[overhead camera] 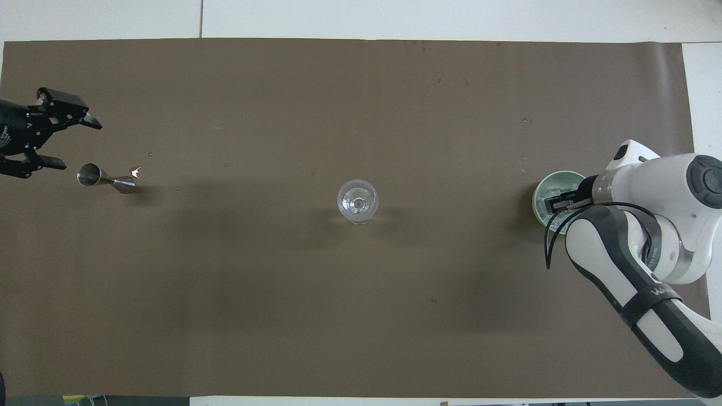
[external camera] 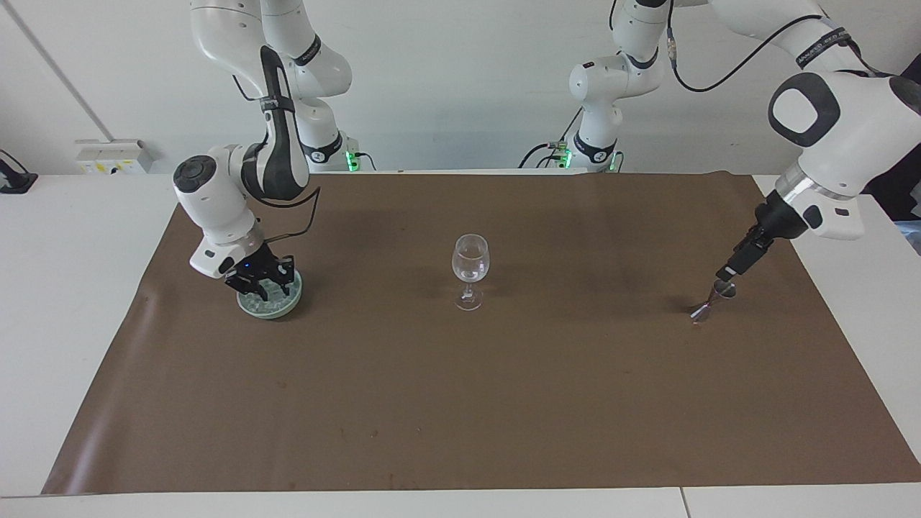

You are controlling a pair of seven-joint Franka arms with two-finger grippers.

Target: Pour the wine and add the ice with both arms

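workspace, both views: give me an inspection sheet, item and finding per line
surface: brown mat over a white table; a few small specks on the mat.
job's things: jigger standing upright toward the left arm's end; ice in the green bowl toward the right arm's end; wine glass upright mid-mat.
clutter: nothing seen.
grippers: left gripper open, just above the jigger; right gripper down in the bowl on the ice.
cables: black cable along the left arm, another looped by the right wrist.
surroundings: white wall, socket box.
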